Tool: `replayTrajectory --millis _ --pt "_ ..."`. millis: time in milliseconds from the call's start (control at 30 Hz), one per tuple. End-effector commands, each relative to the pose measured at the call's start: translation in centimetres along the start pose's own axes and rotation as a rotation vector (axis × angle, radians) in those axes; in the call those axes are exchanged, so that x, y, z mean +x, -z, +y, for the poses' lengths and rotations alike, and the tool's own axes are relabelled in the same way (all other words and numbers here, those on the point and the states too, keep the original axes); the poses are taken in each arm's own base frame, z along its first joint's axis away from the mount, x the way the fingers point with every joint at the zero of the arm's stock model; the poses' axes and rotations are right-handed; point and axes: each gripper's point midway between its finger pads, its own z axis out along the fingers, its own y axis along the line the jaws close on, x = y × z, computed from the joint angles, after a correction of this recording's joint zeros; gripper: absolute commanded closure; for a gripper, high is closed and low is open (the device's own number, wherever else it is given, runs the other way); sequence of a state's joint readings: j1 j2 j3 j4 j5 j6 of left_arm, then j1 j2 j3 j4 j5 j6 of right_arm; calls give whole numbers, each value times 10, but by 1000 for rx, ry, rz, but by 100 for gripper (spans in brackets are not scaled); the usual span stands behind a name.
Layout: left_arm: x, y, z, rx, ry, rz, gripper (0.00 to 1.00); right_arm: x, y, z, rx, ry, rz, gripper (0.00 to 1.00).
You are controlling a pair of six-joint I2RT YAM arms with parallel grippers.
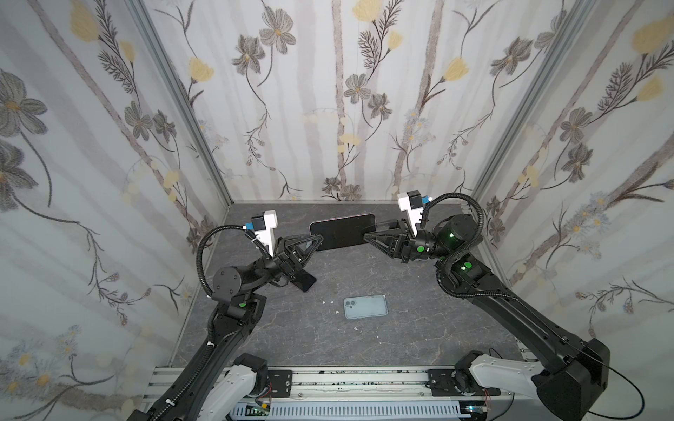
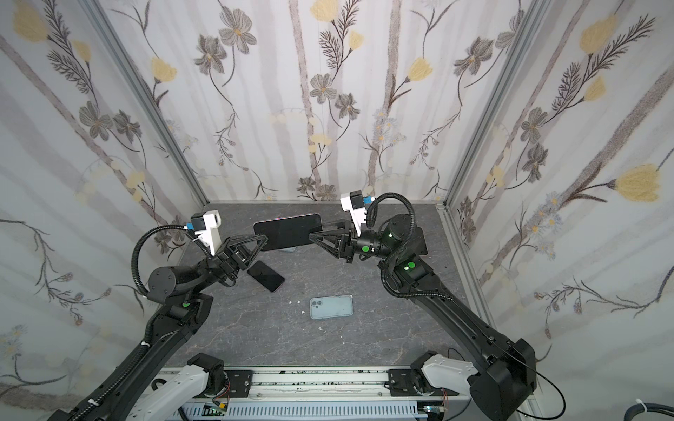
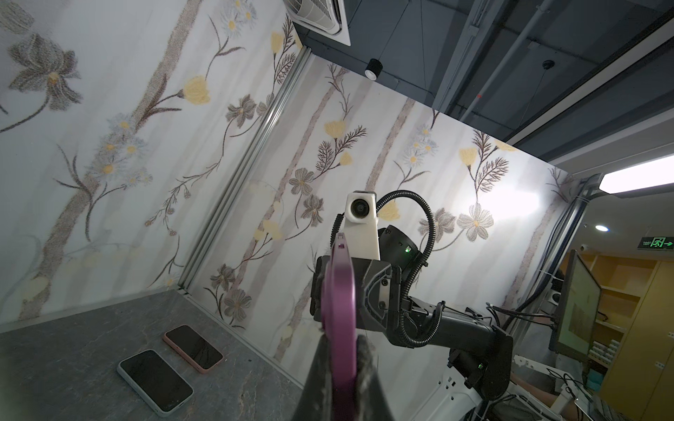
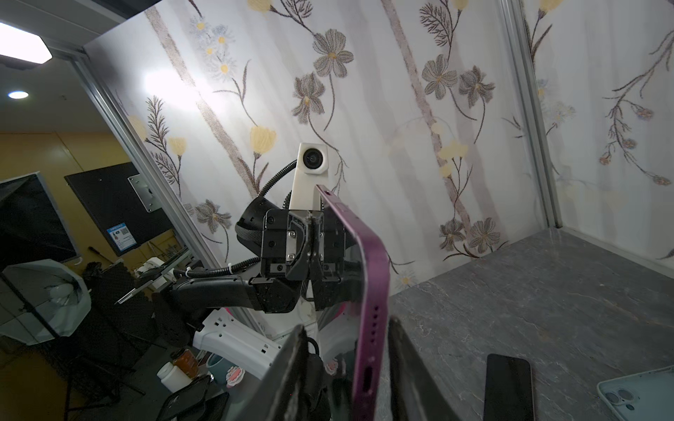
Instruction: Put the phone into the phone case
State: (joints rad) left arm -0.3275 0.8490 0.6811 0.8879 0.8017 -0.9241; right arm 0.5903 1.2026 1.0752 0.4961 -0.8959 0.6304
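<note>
The purple-edged, dark-screened phone (image 1: 343, 231) is held in the air over the back of the grey stone-look worktop (image 1: 401, 335). It is well apart from the pale blue phone case (image 1: 364, 307), which lies flat. The left gripper (image 1: 318, 243) has its fingers clamped on one short end of the phone. The right gripper (image 1: 367, 237) straddles the other end, with one finger clear of it. This looks like a handover: the right should grip firmly before the left lets go.
</note>
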Motion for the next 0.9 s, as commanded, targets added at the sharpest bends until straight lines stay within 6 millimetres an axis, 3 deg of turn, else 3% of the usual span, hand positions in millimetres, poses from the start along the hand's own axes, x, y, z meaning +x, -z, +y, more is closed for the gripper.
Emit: replayTrajectory --millis 0,67,200,367,500,533,633,667,767,867 --pt "-8 1 -14 51 -38 -29 100 -7 -2 17 -70 22 -10 62" --pt "-8 1 -16 55 -40 -28 100 -8 -3 16 -72 4 -8 67" --pt "-8 1 -16 56 -40 -27 100 -7 -3 15 -68 -5 -5 87" --pt "-9 1 -17 58 -47 -30 100 -9 -3 14 -57 -6 -13 100" --pt "-10 1 -16 48 -53 -35 100 -10 -2 14 -50 -5 -19 100" --pt "-11 1 -13 32 -50 -41 91 -10 -2 13 -46 -6 -21 100" --pt "-15 3 0 -40 -60 -75 36 -13 -1 7 -1 0 -36 100" --pt "-17 5 5 -70 -65 -90 25 -14 0 3 29 3 -45 100" --pt "-23 13 24 -198 -90 -145 4 -16 6 -10 131 13 -68 100" --pt "-31 30 56 -409 -115 -209 0 -17 16 -28 256 17 -90 100"
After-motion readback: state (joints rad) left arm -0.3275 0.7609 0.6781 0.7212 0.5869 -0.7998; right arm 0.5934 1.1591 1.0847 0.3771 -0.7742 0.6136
